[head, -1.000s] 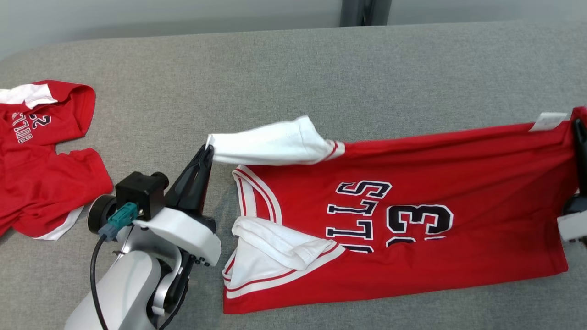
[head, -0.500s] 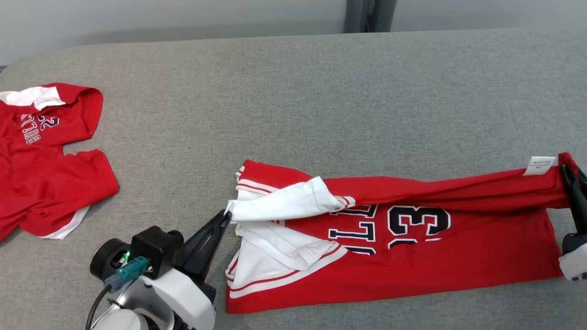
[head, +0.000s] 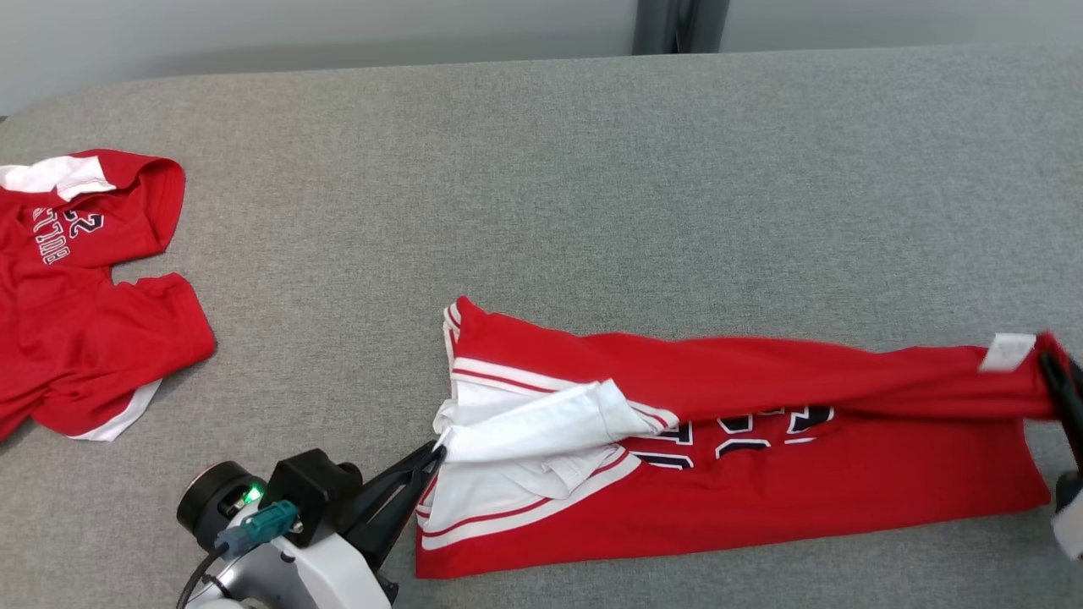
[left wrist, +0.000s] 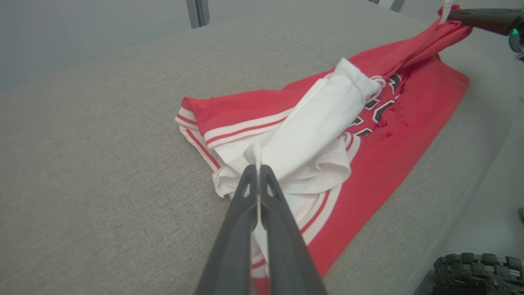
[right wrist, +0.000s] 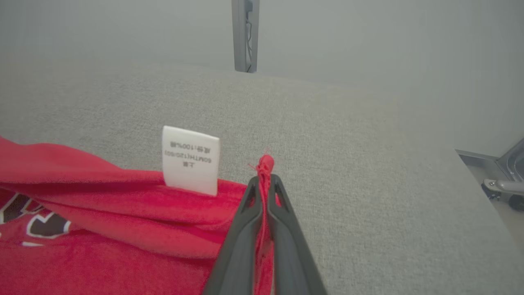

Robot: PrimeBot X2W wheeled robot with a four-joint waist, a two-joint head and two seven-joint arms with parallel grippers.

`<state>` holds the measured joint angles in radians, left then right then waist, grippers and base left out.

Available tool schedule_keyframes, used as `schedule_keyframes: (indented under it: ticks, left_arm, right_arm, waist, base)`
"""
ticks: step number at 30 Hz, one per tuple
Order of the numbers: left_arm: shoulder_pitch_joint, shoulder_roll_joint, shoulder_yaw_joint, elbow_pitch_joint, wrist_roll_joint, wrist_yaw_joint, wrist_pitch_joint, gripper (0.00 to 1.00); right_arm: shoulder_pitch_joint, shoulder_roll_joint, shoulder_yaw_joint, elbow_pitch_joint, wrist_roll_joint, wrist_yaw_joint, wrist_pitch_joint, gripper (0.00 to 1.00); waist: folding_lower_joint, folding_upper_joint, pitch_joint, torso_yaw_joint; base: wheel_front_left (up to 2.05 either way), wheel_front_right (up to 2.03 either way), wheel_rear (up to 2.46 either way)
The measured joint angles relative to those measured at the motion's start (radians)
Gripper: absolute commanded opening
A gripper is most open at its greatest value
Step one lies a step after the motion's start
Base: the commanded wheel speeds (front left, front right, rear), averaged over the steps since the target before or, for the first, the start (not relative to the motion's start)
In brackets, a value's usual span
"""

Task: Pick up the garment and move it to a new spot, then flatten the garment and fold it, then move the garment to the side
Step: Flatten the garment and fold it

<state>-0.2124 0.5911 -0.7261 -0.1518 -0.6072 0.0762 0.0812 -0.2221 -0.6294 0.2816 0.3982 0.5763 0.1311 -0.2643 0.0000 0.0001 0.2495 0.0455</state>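
Red garment (head: 761,499) on a flecked grey tabletop (head: 541,169)
It had white sleeves, red-and-white striped trim, black lettering edged in white and a white label (head: 1005,351); the second shirt (head: 85,338) was red with white trim.

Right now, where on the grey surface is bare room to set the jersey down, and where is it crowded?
Bare: the broad far strip of grey surface beyond the jersey, and the patch between jersey and the other red shirt at left. Crowded: the near edge, where left gripper and right gripper pinch the jersey.
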Motion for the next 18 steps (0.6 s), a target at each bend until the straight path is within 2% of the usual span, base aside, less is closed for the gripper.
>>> schedule_keyframes:
  ticks: [1,2,3,6,10,11,13,14,15,18]
  left_arm:
    - [0.001,0.006,-0.005,-0.002,0.001,-0.004,0.007,0.00]
    - [0.001,0.011,-0.011,-0.003,0.005,-0.005,0.012,0.00]
    - [0.003,0.016,-0.016,-0.004,0.007,-0.006,0.018,0.00]
    - [0.013,0.024,-0.028,-0.012,0.007,-0.013,0.033,0.00]
    - [0.024,0.038,-0.036,-0.022,0.003,-0.013,0.052,0.00]
    - [0.026,0.043,-0.040,-0.027,0.000,-0.014,0.061,0.16]
    - [0.037,0.049,-0.042,-0.035,-0.003,-0.015,0.066,0.60]
    - [0.041,0.050,-0.043,-0.039,-0.007,-0.015,0.069,0.97]
    - [0.041,0.052,-0.044,-0.043,-0.009,-0.015,0.073,1.00]
    - [0.040,0.053,-0.030,-0.055,-0.009,-0.001,0.066,1.00]
  right_arm:
    - [0.005,-0.007,0.018,0.019,0.022,0.000,0.000,0.20]
    - [0.012,-0.011,0.039,0.042,0.050,0.000,0.000,0.95]
    - [0.020,-0.016,0.061,0.058,0.077,0.000,0.000,1.00]
    - [0.026,-0.039,0.122,0.070,0.184,0.000,0.000,1.00]
    - [0.021,-0.081,0.145,0.067,0.271,0.000,0.000,1.00]
    - [0.019,-0.086,0.144,0.070,0.285,0.000,0.000,1.00]
    - [0.013,-0.089,0.132,0.079,0.298,0.000,0.000,1.00]
    - [0.008,-0.088,0.124,0.080,0.301,0.000,0.000,1.00]
    - [0.005,-0.087,0.116,0.083,0.302,0.000,0.000,1.00]
    - [-0.005,-0.067,0.083,0.086,0.298,0.000,0.000,1.00]
  waist:
    - [0.0000,0.0000,-0.001,0.000]
    - [0.0000,0.0000,-0.003,0.001]
    - [0.0000,0.0000,-0.006,0.001]
    - [0.0000,0.0000,-0.015,0.004]
    - [0.0000,0.0000,-0.026,-0.001]
    - [0.0000,0.0000,-0.029,-0.003]
    - [0.0000,0.0000,-0.035,-0.007]
    - [0.0000,0.0000,-0.038,-0.009]
    - [0.0000,0.0000,-0.042,-0.011]
    - [0.0000,0.0000,-0.050,-0.016]
  base:
    - [0.00,0.00,0.00]
    - [0.00,0.00,0.00]
    - [0.00,0.00,0.00]
    - [0.00,0.00,0.00]
    - [0.00,0.00,0.00]
    - [0.00,0.00,0.00]
    - [0.00,0.00,0.00]
    - [0.00,0.00,0.00]
    - [0.00,0.00,0.00]
    - [0.00,0.00,0.00]
